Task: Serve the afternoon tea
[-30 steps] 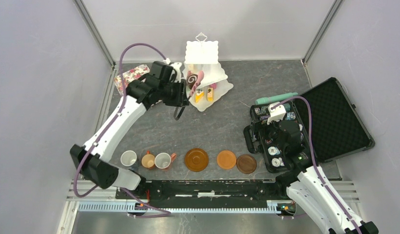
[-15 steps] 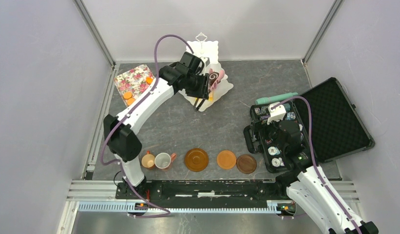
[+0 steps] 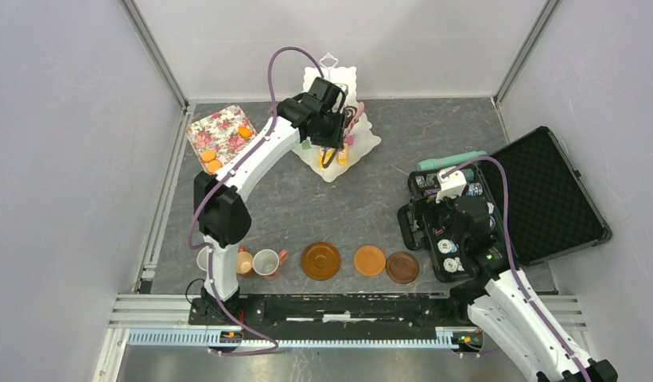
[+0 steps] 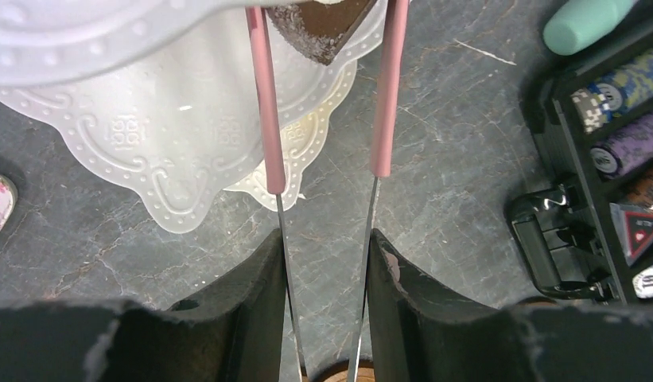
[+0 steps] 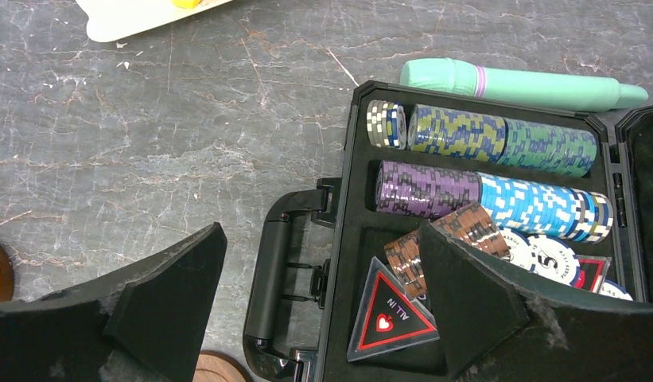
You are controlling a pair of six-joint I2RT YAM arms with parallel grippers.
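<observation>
Left fingers (image 4: 237, 318) are clamping pink-sleeved tongs (image 4: 264, 119), tips pointing far over the white stand (image 4: 172, 143), bracketing a brown cake (image 4: 323, 28); right fingers (image 5: 172, 286) are hanging apart.

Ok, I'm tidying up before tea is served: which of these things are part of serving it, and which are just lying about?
For the tea:
white tiered stand
tongs and the chocolate cake in them
mugs
three saucers

Lying about:
open case of poker chips
floral tray
mint-green tube beside the case
</observation>
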